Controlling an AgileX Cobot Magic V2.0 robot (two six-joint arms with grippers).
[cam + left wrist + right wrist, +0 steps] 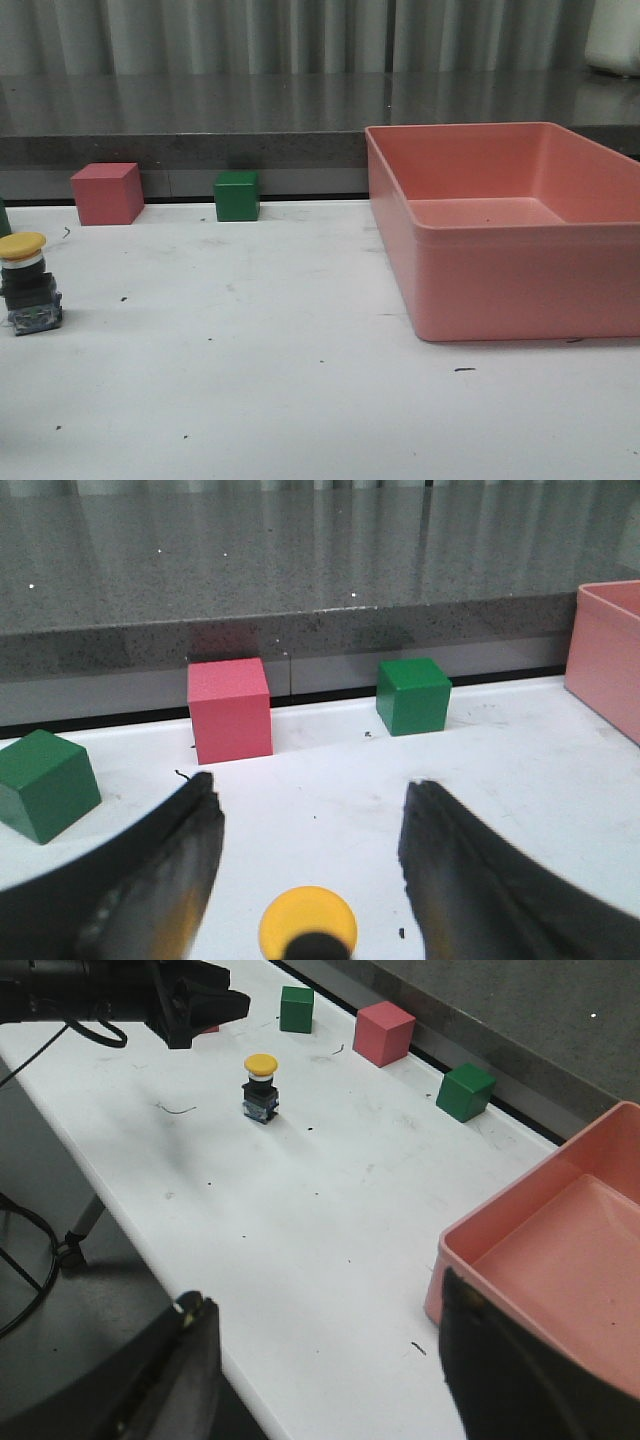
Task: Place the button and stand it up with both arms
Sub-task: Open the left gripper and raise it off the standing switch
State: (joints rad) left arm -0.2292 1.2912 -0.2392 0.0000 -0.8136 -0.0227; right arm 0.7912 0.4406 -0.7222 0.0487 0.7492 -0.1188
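Front view, left to right: the small push-button switch with round yellow mushroom cap, pale collar and black blocky body (26, 282) stands upright on the white tabletop (300, 380) at the far left edge, cap uppermost, translucent base on the surface. Behind it, against the grey ledge, sits a red cube (106, 193); further right, a smaller green cube (237, 195). A large, salmon-pink plastic bin (510, 240) occupies the right side.

Left wrist view: the black pronged left gripper (310, 865) stands wide, its fingers apart and empty, with the yellow cap below and between them, not touched. A second green cube (45, 783) lies near the red one on this side.

Right wrist view: the black right gripper (325, 1360) is spread wide and carries nothing, hanging over the table's near edge beside the bin, well apart from the button. Its fingertips touch nothing.
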